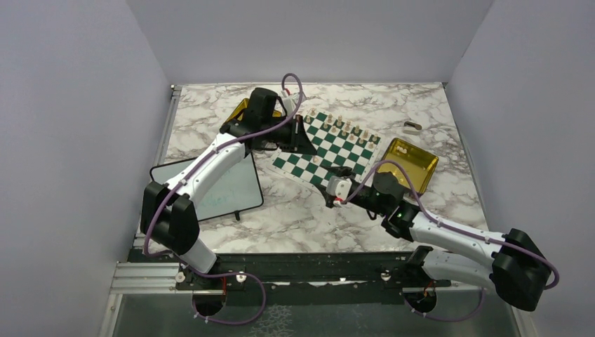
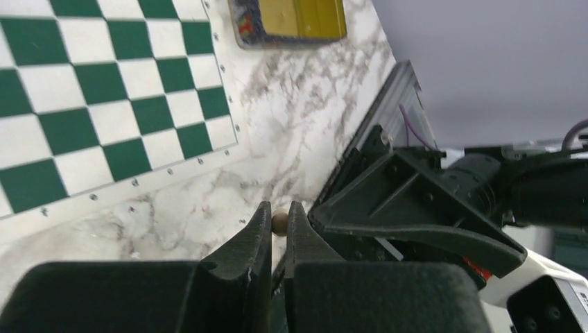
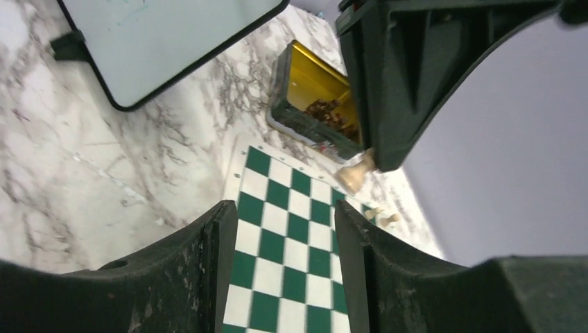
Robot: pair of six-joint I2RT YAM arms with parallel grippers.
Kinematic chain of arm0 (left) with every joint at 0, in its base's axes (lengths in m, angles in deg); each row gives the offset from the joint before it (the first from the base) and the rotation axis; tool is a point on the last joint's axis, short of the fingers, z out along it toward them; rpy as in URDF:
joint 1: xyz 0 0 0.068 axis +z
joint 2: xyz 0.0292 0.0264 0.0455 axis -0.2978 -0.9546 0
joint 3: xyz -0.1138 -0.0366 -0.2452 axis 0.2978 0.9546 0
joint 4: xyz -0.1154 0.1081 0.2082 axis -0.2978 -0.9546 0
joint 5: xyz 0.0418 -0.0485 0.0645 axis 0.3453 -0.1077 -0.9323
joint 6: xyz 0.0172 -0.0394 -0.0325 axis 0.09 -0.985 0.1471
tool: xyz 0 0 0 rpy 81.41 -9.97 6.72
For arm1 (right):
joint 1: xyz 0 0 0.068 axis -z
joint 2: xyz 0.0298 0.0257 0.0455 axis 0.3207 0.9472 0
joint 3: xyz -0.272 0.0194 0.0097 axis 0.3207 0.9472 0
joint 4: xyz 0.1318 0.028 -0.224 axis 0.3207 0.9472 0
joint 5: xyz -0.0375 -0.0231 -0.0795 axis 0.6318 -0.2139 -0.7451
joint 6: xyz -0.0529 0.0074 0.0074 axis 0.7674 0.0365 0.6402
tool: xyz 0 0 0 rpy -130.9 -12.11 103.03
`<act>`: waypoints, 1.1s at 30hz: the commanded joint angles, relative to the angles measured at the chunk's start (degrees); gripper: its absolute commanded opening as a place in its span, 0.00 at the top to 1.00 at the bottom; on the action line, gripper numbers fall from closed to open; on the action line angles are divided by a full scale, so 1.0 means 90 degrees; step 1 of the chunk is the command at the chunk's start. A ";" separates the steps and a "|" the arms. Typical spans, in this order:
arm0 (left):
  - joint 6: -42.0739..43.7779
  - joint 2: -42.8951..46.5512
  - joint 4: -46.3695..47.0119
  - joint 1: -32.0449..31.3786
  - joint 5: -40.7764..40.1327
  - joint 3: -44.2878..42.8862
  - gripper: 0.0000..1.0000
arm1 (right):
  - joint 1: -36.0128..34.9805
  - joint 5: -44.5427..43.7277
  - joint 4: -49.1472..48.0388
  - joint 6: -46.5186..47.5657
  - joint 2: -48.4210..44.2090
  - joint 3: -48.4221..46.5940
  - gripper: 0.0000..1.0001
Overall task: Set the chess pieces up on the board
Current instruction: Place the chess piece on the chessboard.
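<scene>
Whiteboard (image 1: 224, 184): It lay at the left of the table beside the left arm. The overhead view showed it partly covered by that arm, while the right wrist view caught only one corner.

Far gold tin (image 1: 241, 110): From above it was mostly hidden behind the left arm. Only the right wrist view looked into it, where dark pieces (image 3: 324, 111) lay in a heap.

Left gripper (image 2: 279, 211): Its fingers were pinched on a tan piece (image 2: 281, 222), whose round head showed between the fingertips in its own wrist view. From above the piece showed just at the black fingertips. The right wrist view showed it under that gripper, near the board's edge by the far tin. Whether it touched the surface could not be told.

Board (image 1: 330, 147): Its green and white checks lay askew in the middle of the table. Both wrist views cut it off.

Row of tan pieces (image 1: 344, 128): They stood along the board's far edge in the overhead view, too small to tell their kinds.

Right gripper (image 3: 286, 229): Its fingers were spread apart with nothing between them, over the board's near edge.

Near gold tin (image 1: 414, 163): It sat just beside the board's right corner.

Small object (image 1: 412, 126): It lay at the far right, too small to identify.
</scene>
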 commanded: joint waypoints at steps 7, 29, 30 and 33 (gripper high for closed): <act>0.0752 -0.0667 0.0265 -0.0318 -0.3041 -0.1277 0.95 | -0.0036 -0.1485 0.1121 -0.5232 -0.0470 -0.0329 0.35; 0.1754 -0.3648 0.1883 -0.0748 -0.6152 -0.3072 0.98 | -0.0028 -0.2952 0.4789 -0.7482 -0.2446 -0.0288 0.00; 0.1759 -0.3687 0.2032 -0.0748 -0.6153 -0.3038 0.98 | -0.0028 -0.2987 0.4878 -0.7453 -0.2550 -0.0300 0.00; 0.1816 -0.3831 0.2507 -0.0748 -0.6212 -0.2962 0.98 | -0.0037 -0.3186 0.5068 -0.7479 -0.2788 -0.0300 0.00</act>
